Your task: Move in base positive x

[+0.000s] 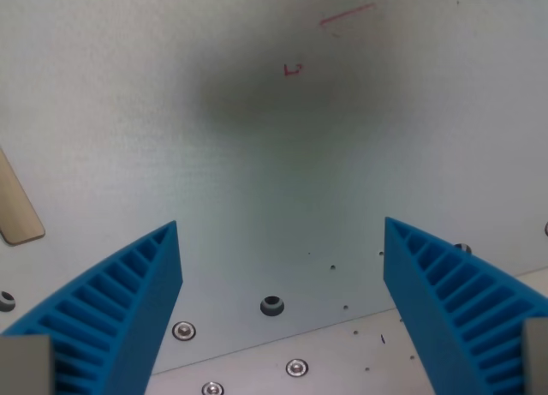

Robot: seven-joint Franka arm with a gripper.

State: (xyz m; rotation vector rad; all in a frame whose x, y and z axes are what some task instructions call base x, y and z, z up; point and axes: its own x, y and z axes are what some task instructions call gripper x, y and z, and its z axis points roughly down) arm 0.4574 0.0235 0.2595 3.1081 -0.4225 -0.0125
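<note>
Hovering: pincer over pale table (blue fingers spread wide)

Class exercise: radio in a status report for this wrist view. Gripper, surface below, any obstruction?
Gripper open, holding nothing. White surface below, red marks. Tan strip at wrist view's left edge; nothing between the fingers.

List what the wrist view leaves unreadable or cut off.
- Tan strip: cut by the wrist view's left edge; identity unclear.
- Red marks on the white surface: too small and blurred to read.
- End effector: blue fingers run off the bottom edge, their mounting unseen.
</note>
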